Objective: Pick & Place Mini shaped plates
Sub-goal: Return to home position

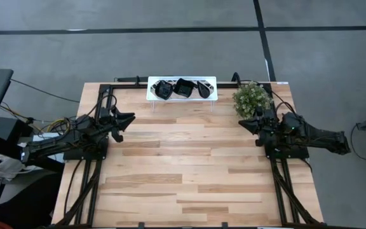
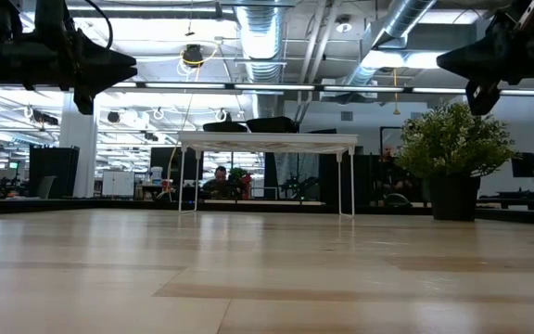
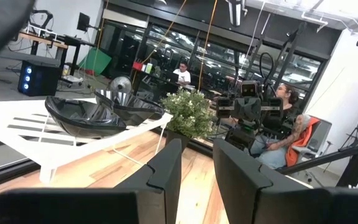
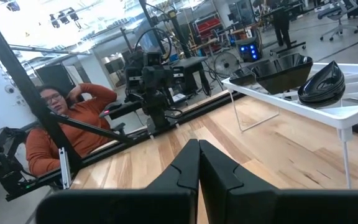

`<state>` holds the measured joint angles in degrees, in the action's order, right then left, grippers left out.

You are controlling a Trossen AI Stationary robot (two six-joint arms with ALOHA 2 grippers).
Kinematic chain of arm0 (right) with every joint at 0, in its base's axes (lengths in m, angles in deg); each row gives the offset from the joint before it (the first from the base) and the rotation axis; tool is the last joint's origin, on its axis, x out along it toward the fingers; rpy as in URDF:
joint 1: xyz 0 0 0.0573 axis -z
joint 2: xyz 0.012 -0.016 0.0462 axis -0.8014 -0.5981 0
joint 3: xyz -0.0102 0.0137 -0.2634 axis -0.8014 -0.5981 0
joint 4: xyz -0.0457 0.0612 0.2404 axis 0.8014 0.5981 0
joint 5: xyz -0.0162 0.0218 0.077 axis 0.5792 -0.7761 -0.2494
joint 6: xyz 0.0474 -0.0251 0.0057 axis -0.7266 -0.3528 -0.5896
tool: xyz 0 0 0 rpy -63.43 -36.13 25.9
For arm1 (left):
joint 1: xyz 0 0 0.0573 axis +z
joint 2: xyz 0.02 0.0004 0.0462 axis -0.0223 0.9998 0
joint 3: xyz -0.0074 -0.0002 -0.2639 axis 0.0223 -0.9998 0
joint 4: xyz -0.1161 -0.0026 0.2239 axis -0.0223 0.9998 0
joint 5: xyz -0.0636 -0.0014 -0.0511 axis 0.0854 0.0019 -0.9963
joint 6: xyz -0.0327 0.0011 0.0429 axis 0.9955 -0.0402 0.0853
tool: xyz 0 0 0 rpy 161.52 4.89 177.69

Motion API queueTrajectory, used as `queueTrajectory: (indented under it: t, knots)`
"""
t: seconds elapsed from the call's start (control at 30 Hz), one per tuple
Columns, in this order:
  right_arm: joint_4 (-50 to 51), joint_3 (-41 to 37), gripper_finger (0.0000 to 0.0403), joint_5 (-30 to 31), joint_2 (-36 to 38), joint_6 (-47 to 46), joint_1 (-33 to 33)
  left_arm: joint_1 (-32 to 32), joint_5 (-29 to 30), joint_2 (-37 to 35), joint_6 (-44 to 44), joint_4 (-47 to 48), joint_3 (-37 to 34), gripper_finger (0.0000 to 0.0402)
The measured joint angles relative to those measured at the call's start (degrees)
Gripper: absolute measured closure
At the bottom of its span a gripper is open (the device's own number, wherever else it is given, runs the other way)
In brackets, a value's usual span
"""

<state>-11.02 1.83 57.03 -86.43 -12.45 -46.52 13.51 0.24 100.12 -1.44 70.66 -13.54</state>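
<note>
Three glossy black mini shaped plates (image 1: 164, 89) (image 1: 183, 88) (image 1: 203, 88) rest in a row on a white lattice tray (image 1: 150, 95) that stands on thin legs at the table's far edge. The left wrist view shows the plates (image 3: 82, 115) on the tray, and so does the right wrist view (image 4: 321, 84). My left gripper (image 1: 131, 117) (image 3: 196, 146) hovers level at the table's left edge, open, with nothing between its fingers. My right gripper (image 1: 240, 122) (image 4: 199, 144) hovers level at the right edge, shut and empty. Both stand well short of the tray.
A small potted plant (image 1: 252, 97) (image 2: 452, 148) stands at the far right corner, close to my right gripper. Bare wooden tabletop (image 1: 189, 165) stretches between the arms and to the near edge. People sit in the room beyond the table (image 3: 284, 124) (image 4: 61, 124).
</note>
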Motion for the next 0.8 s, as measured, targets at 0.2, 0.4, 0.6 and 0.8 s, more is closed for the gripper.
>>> queueTrajectory:
  t: [0.2,0.4,0.6,0.8]
  knots:
    - [0.0,0.0,0.0403,0.0,0.0,0.0,0.0,0.0,0.0,0.0,0.0,-0.2,0.0,0.0307]
    - [0.0,0.0,0.0403,0.0,0.0,0.0,0.0,0.0,0.0,0.0,0.0,-0.4,0.0,0.0307]
    - [0.0,0.0,0.0403,0.0,0.0,0.0,0.0,0.0,0.0,0.0,0.0,-0.6,0.0,0.0307]
    - [0.0,0.0,0.0403,0.0,0.0,0.0,0.0,0.0,0.0,0.0,0.0,-0.6,0.0,0.0307]
